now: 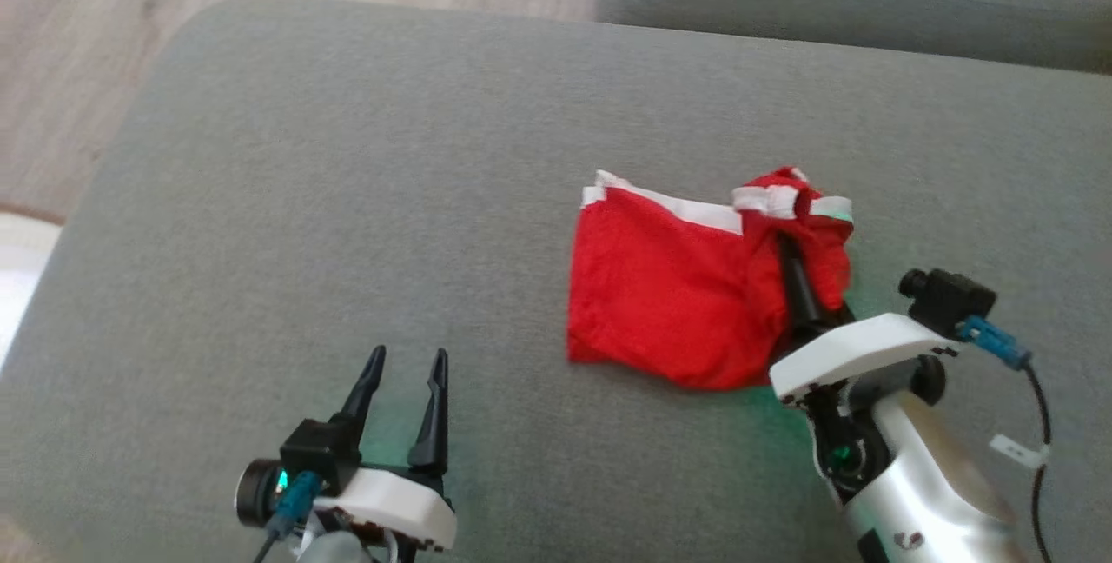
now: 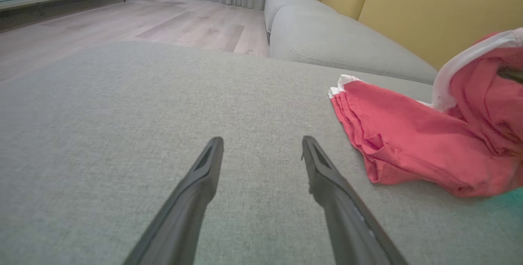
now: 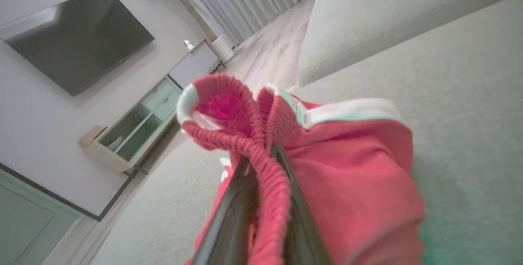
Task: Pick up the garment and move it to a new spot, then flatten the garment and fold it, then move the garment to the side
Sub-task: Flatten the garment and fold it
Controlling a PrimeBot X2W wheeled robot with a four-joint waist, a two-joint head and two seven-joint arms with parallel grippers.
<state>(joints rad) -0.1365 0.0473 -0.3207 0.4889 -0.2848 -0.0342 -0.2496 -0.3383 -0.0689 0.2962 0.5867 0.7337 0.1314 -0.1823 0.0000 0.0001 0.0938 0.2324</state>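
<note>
right gripper (image 1: 789, 255) fingers clamp the elastic waistband (image 3: 220, 138) of the red shorts (image 1: 669, 294); left gripper (image 1: 408, 354) fingers apart. likely light, floppy cloth, best held there.

A red garment (image 1: 669, 294) lies on the grey sofa cushion (image 1: 347, 198), one side raised.

Soft, even daylight is filling everything, shadows barely showing. Green glow is tinting patches of the grey cushion (image 1: 365, 198). Wrist views are bowing at the edges, and the close-up garment (image 3: 347, 183) is blurring.
</note>
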